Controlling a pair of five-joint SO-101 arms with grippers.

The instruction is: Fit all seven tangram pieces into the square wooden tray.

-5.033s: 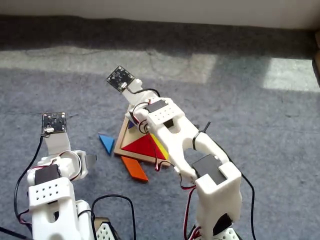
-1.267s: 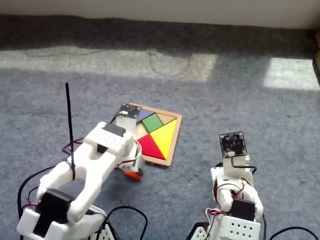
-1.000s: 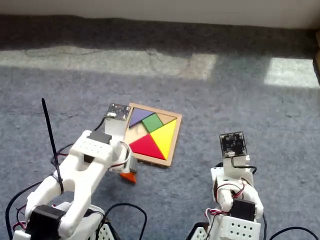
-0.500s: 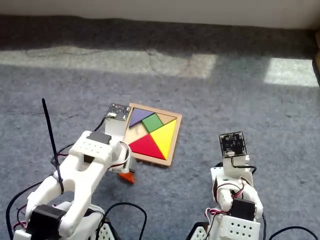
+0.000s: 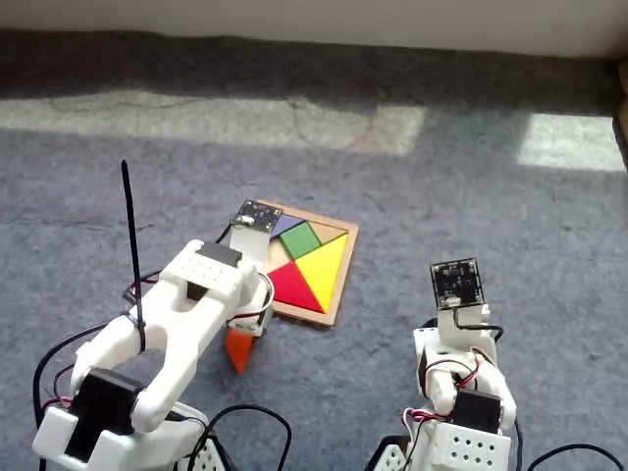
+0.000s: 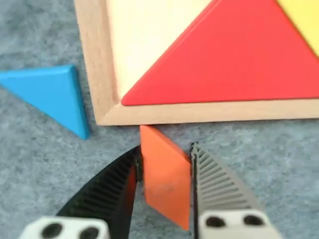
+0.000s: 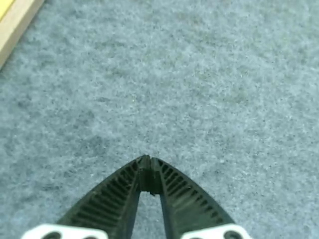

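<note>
we are at the step of picking up the orange piece (image 6: 166,179) — the left claw (image 6: 165,151) is clenched on it, with one finger pressed on each long side. it is a flat, slanted, four-sided shape, bright orange with smooth edges. it sits just outside the rim of the square wooden tray (image 6: 95,59), on the tray's near-left side, close to a corner. next, we think, it must be lifted, turned and set down in the bare pale gap beside the red triangle (image 6: 239,59). the blue triangle (image 6: 50,92) waits on the grey carpet (image 7: 199,74) just beside the rim too. the right claw (image 7: 149,173) is squeezed shut on nothing — it hangs over the carpet at the near right.
</note>
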